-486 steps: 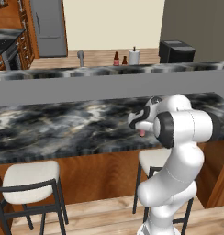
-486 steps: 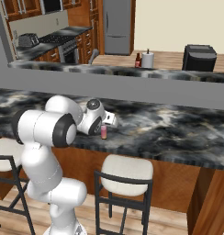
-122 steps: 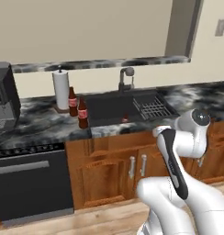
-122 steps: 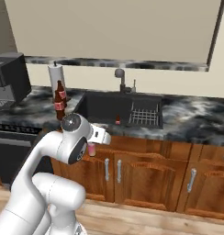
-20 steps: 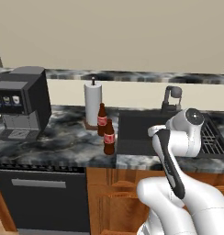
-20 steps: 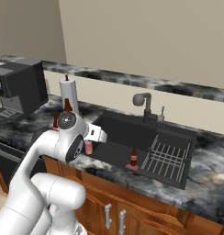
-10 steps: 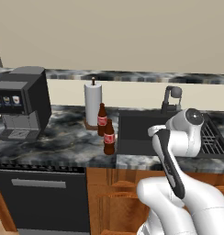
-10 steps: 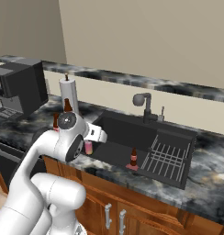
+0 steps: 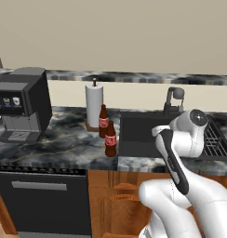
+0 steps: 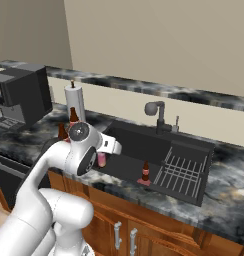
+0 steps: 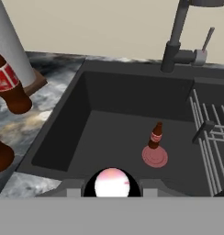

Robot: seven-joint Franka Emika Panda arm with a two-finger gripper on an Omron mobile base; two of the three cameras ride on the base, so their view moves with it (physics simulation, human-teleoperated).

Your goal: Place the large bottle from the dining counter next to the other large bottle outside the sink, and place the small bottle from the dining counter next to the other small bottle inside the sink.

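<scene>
Coffee machine [image 9: 23, 109]: dark, boxy, far left of the marbled counter [image 9: 55, 144]; paper towel roll [image 9: 94, 105]: white, upright on a wooden base, against the back wall; other large bottle [image 9: 103, 122]: brown glass, red label, upright just beside the roll; large bottle [image 9: 110, 140]: identical, upright, just in front of its twin, near the sink's left rim, both outside the basin; sink [image 10: 139, 145]: dark recessed basin with a curved grey faucet [image 10: 158, 116] behind it; small bottle [image 10: 101, 159]: pink, clamped in the closed claw [image 10: 105, 156] above the sink's left front part, its rounded pink end seen from the hand camera between the finger tips; second small bottle [image 11: 154, 147]: brown glass, red label, upright on the basin floor, right of centre; dish rack [image 10: 186, 174]: dark wire, filling the sink's right side.
</scene>
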